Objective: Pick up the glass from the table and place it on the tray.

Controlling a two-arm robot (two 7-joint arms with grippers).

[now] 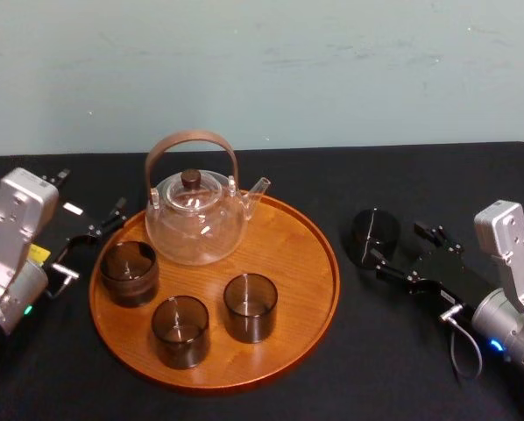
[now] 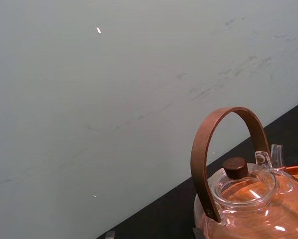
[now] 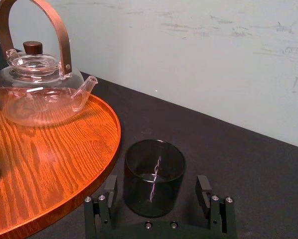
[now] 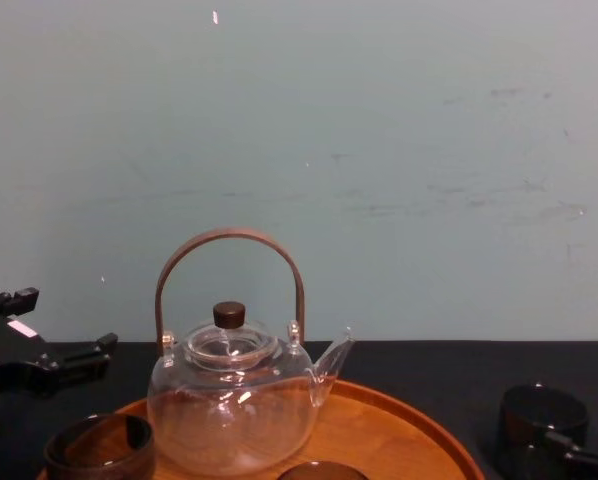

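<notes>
— Where is the glass?
— It stands upright on the black table, just ahead of the two fingers of the right pincer.
— Does the pincer squeeze it?
— No. The fingers are wide apart, with the glass not yet between them. It holds nothing.
— And the tray?
— It lies just beside that pincer, on its left. The glass teapot sits on it, farther off.
— What about the other arm?
— The left pincer rests at the tray's left side, well apart from the glass. Its fingers are spread too, with nothing in them.
</notes>
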